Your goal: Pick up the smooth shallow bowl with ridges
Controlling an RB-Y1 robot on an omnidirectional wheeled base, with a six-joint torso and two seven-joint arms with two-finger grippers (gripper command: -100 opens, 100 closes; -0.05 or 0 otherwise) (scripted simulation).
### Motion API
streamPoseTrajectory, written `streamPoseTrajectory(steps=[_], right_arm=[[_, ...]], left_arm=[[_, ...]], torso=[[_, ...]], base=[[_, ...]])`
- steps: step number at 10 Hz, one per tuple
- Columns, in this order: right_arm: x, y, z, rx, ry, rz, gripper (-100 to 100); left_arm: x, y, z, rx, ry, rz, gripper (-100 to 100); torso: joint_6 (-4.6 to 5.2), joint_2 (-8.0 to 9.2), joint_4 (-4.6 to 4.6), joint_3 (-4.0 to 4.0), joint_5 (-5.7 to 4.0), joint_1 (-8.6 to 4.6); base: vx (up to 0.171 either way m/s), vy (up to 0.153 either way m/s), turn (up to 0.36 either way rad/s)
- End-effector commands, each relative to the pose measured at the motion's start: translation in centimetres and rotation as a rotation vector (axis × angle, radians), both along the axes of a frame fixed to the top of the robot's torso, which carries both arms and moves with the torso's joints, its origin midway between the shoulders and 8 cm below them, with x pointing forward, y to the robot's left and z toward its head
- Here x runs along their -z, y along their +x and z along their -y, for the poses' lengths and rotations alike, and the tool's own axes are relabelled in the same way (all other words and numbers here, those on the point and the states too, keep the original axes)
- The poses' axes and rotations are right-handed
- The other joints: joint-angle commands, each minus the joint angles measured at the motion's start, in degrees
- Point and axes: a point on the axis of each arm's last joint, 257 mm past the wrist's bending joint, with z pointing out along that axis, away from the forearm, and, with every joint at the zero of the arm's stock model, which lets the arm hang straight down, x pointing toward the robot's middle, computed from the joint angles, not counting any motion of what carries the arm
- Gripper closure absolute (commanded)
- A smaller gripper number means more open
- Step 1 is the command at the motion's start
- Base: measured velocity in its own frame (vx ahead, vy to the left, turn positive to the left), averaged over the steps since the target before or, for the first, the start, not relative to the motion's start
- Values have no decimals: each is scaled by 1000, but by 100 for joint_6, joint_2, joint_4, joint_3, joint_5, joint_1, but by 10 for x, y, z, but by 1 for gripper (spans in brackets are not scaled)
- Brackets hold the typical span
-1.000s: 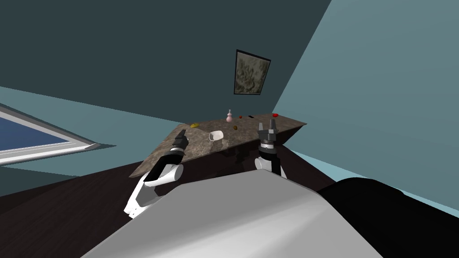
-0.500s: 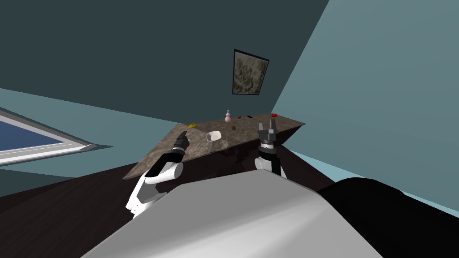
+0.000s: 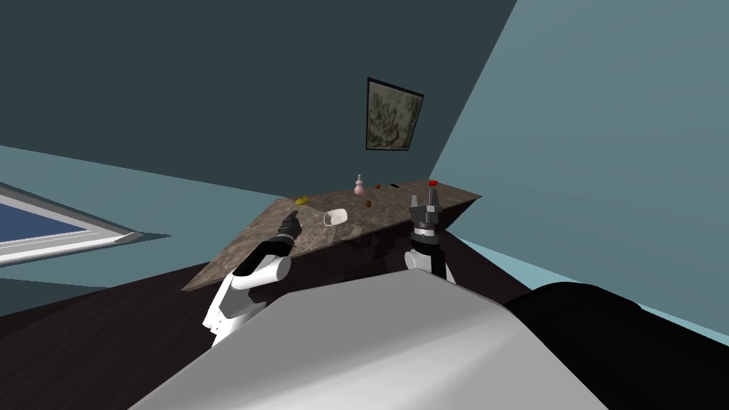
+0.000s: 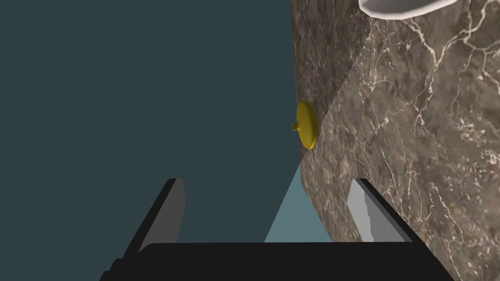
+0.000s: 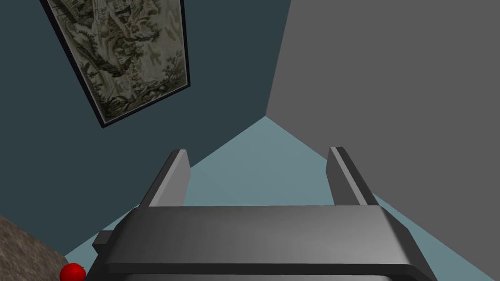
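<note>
The left gripper point(image 3: 288, 223) is hovering over the marbled table's point(image 3: 399, 208) near left part, its blades standing wide apart and empty. It is aiming along the table's left edge at a yellow disc point(image 4: 307, 125). The white bowl point(image 3: 336, 216) is sitting toward the table's middle. I judge the wrist should be swinging there, then straddling the rim. The right gripper point(image 3: 424, 198) is waiting, also spread, at the table's near right edge.
</note>
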Motion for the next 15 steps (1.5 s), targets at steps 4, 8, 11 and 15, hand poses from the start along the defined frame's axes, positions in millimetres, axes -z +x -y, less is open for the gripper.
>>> streamPoseTrajectory(steps=[4, 8, 11, 15], right_arm=[[0, 0, 0, 0, 0, 0, 0], [0, 0, 0, 0, 0, 0, 0], [0, 0, 0, 0, 0, 0, 0], [0, 0, 0, 0, 0, 0, 0]], left_arm=[[19, 3, -6, -19, -43, -83, -100], [46, 5, -16, -56, -105, -189, -100], [64, 4, -22, -86, -147, -259, -100], [89, 0, -33, -133, -202, -352, -100]], torso=[[1, 0, 0, 0, 0, 0], [0, -4, -1, -2, 0, -1], [-1, 0, 0, 0, -1, -1], [1, -1, 0, 0, -1, -3]], base=[[13, -53, -44], [27, -59, -74], [21, -59, -90], [20, -52, -105]])
